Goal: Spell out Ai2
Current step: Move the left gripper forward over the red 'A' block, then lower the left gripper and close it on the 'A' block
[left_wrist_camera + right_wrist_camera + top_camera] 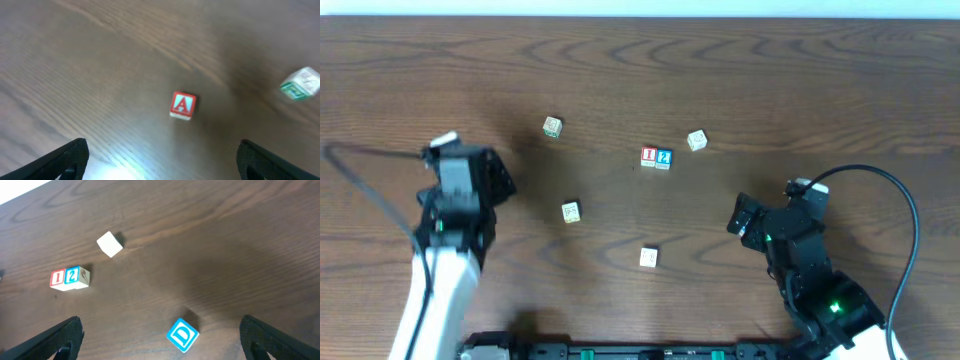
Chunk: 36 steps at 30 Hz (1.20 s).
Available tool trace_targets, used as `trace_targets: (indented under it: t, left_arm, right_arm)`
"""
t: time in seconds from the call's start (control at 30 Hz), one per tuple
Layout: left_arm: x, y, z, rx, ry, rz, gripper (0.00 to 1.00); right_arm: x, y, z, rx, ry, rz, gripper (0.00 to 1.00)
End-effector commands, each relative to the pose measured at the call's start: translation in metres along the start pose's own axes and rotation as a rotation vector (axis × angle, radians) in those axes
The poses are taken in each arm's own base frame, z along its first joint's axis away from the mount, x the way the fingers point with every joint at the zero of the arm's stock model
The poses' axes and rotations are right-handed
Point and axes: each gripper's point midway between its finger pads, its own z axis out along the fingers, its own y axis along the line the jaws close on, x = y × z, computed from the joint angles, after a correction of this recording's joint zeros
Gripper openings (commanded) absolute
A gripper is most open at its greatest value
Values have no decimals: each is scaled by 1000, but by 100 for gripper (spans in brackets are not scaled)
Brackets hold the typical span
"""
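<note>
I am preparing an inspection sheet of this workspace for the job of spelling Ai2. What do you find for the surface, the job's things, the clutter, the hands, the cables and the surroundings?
Surface: brown wooden table; a glare spot shows in the left wrist view.
Job's things: A block lies alone; red block, reading 1 or I, touches the blue 2 block side by side.
Clutter: D block, white block and blurred green block, all lying apart.
Hands: left hand open, empty; right hand open, empty.
Cables: left cable looping in the air over the left arm; right cable arching over the right arm.
Surroundings: pale strip beyond the far edge; otherwise nothing seen.
</note>
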Motion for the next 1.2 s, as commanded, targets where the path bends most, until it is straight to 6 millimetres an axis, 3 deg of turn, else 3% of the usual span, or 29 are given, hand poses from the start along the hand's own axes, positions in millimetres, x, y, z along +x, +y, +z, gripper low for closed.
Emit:
trace_targets:
  t: [0.0,0.23,0.5,0.73,1.1,1.17]
  left_arm:
    - [-20,3,17,-77,54,-25,95]
    - [-21,-4,64,-64,208,-94,95]
    - [12,-17,101,15,365,-25,95]
    - [32,-20,115,26,429,71,95]
    - [45,-31,125,74,458,168,100]
    - [49,-31,128,72,472,170,93]
  right_arm:
    - [1,0,0,2,-3,10,99]
    - [1,0,0,1,-3,10,99]
    - [1,0,0,1,-3,10,99]
    - [1,0,0,1,-3,10,99]
    - [1,0,0,1,-3,10,99]
    - [1,0,0,1,-3,10,99]
